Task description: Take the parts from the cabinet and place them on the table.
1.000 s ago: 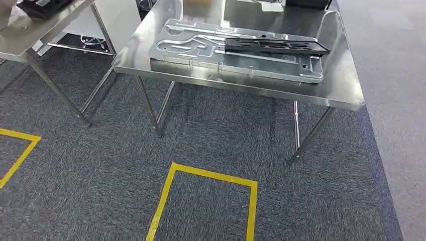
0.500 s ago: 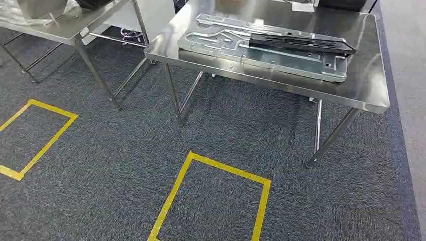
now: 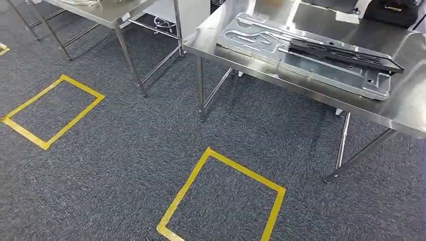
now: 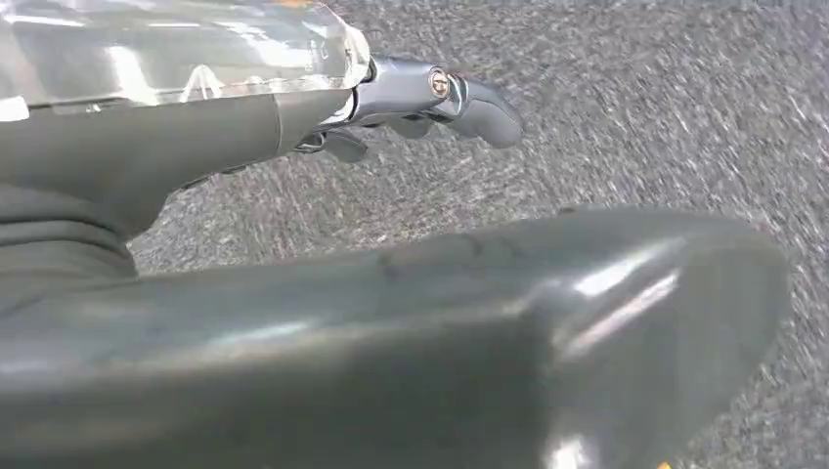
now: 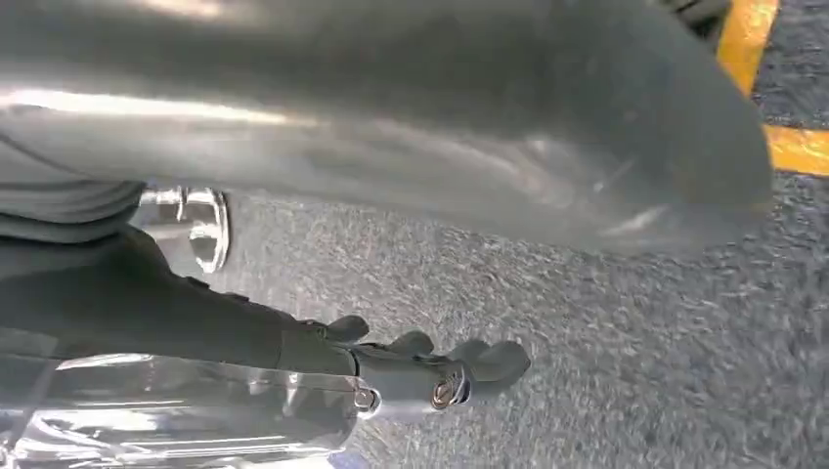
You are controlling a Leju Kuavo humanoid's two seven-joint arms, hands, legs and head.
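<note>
A silver stamped metal panel point(image 3: 301, 57) lies flat on the steel table point(image 3: 407, 108) at the upper right of the head view. A long black part point(image 3: 346, 54) rests on top of the panel, toward its far side. My left hand point(image 4: 391, 332) hangs over the grey carpet, its fingers point(image 4: 430, 93) stretched out and holding nothing. My right hand point(image 5: 371, 127) also hangs above the carpet, with its fingers point(image 5: 440, 376) apart and nothing in them.
A second steel table point(image 3: 108, 12) stands at the upper left. A black object point(image 3: 397, 11) sits at the far edge of the right table. Two yellow tape squares point(image 3: 221, 201) point(image 3: 52, 110) mark the carpet in front of the tables.
The whole picture has slid to the right and turned as the camera moved. The tables and the parts keep their places relative to each other.
</note>
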